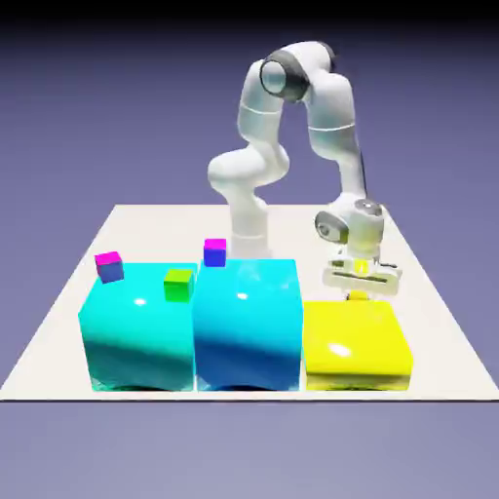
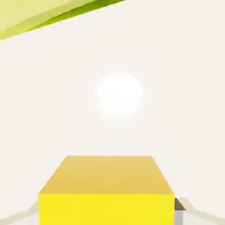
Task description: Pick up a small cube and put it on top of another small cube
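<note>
Gripper point(image 1: 359, 283): pinching the yellow cube point(image 2: 107, 208) beside the large yellow block point(image 1: 356, 336)
Done: grasp, seemingly
Left: lift, carry, set on green cube point(image 1: 178, 286)

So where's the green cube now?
In the exterior view, it's left of centre: the green cube sits atop the teal block, beside the blue block.
</note>
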Controlling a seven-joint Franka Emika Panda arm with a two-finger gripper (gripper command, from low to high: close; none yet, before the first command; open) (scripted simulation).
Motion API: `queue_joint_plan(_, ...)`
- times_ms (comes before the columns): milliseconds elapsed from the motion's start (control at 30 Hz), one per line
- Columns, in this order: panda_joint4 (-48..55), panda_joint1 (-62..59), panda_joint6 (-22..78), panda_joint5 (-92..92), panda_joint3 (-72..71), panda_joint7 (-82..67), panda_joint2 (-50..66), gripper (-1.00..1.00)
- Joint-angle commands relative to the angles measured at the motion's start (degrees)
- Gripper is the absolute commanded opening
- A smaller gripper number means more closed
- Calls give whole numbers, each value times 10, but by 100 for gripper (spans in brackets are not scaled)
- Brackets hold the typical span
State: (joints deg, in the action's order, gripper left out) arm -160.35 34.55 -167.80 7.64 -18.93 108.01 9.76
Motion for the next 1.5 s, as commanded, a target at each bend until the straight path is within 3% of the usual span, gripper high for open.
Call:
queue_joint_plan(0, -3, -6, 18, 15, -9, -10, -21, -100)
queue_joint_plan(200, 30, -48, 90, 61, -48, -47, -82, -100)
queue_joint_plan(833, 391, -341, 554, -52, 337, -192, -185, -100)
queue_joint_plan(967, 361, -330, 559, -70, 386, -190, -189, -100)
queue_joint_plan(1200, 292, -465, 456, -40, 256, -214, -149, -100)
queue_joint_plan(1233, 292, -465, 456, -40, 255, -214, -149, 100)
queue_joint_plan(1467, 356, -340, 551, -68, 377, -192, -186, 100)
